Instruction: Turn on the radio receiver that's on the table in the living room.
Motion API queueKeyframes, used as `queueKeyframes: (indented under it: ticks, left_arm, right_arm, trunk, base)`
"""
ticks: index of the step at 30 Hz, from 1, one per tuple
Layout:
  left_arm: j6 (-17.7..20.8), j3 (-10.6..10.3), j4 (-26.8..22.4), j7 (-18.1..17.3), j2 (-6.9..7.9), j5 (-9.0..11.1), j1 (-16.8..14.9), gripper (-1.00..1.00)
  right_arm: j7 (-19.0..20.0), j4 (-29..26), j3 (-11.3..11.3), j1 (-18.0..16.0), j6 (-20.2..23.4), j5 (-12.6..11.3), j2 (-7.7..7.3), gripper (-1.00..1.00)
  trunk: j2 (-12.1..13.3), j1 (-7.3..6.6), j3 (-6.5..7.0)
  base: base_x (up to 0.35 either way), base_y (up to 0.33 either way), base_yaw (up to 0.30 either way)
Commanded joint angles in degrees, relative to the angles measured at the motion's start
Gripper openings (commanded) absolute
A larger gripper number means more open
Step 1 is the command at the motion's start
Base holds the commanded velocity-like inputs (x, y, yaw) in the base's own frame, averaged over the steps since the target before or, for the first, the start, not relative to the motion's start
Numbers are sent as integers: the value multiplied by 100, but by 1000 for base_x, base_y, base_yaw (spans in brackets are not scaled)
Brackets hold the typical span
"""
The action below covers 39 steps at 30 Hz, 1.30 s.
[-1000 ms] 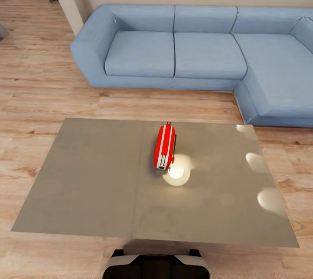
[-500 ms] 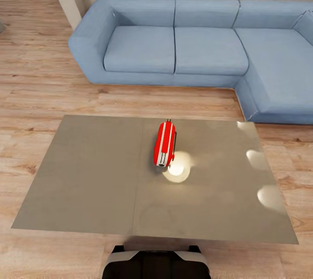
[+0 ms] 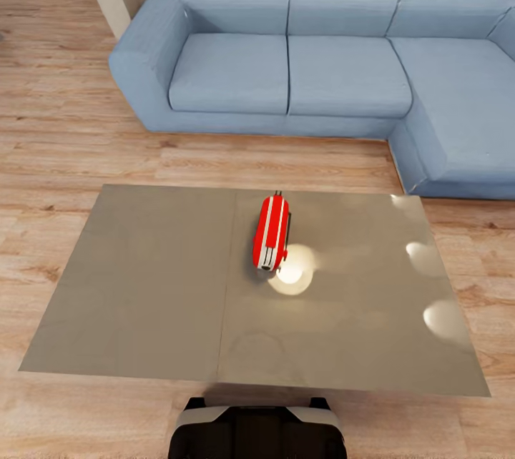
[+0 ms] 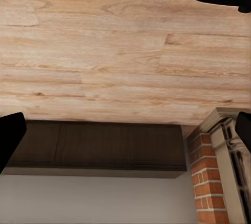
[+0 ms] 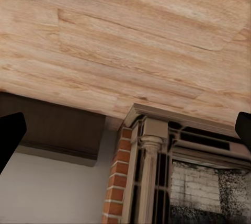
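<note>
The radio receiver (image 3: 271,232) is seen in the head view lying on the table (image 3: 143,287), slightly right of the table's middle and toward its far half, with its long axis running from near to far. White bands run along its red body, and a bright round reflection (image 3: 292,272) sits on the glossy top just beside its near end (touching it in the picture). Three paler reflections (image 3: 429,280) are spread along the table's right side. Beyond the table, across a strip of light wood floor (image 3: 64,123), a blue L-shaped sofa (image 3: 286,73) is set against the beige wall, its corner section reaching toward the near right. The robot's dark base (image 3: 257,430) is visible at the table's near edge.

In the left wrist view, the left gripper (image 4: 125,135) is shown with its dark fingertips (image 4: 9,135) at opposite edges of the picture, spread wide with nothing between them. The right gripper (image 5: 125,132) is likewise spread wide and holds nothing. Wood floor, a low dark cabinet and a brick fireplace (image 5: 172,177) are framed behind both.
</note>
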Motion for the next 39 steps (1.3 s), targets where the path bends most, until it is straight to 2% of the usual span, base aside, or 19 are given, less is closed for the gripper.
queueKeyframes:
  ticks: [1, 39]
  left_arm:
    - [-2, 0, 0, 1, 0, 0, 0, 100]
    - [-4, 0, 0, 0, 0, 1, 0, 100]
  right_arm:
    - [0, 0, 0, 0, 0, -1, 2, 100]
    - [0, 0, 0, 0, -1, 0, 0, 100]
  trunk:
    - [0, 0, -10]
    - [0, 0, -366]
  base:
    - [0, 0, 0]
    - [0, 0, 0]
